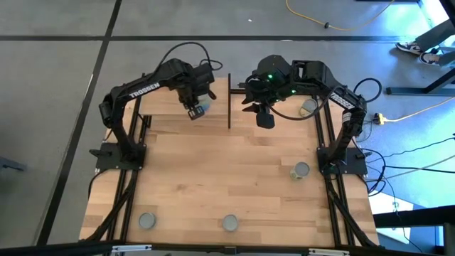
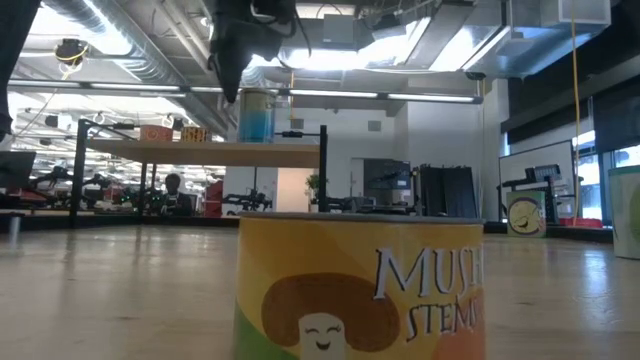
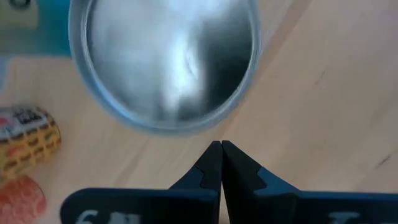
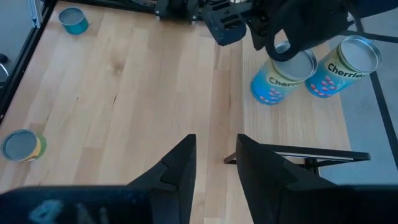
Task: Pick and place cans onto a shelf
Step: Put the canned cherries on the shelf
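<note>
A blue-labelled can [image 4: 273, 81] stands upright on the shelf [image 1: 170, 122], its silvery top [image 3: 165, 62] filling the left wrist view. My left gripper [image 3: 221, 149] is shut and points down, its tips right beside the can's top rim [image 2: 257, 95]; from above it shows at the shelf's right part. A second blue can [image 4: 343, 65] stands next to the first. My right gripper [image 4: 214, 152] hangs part open over the tabletop, right of the shelf, holding nothing. My left gripper's shut fingertips [image 3: 211, 155] stand at the edge of the blue can's top rim [image 3: 202, 127], coming from above. Whether they touch the can, I cannot tell. The can stands upright on the shelf board.
Three cans stand on the tabletop: near left [image 1: 147, 221], near middle [image 1: 229, 223] and right [image 1: 301, 171]. Another can [image 1: 308, 107] is at the tabletop's back right. A yellow mushroom can [image 2: 360, 290] stands close to the low camera. A black upright [image 1: 229, 99] stands at the shelf's right end.
</note>
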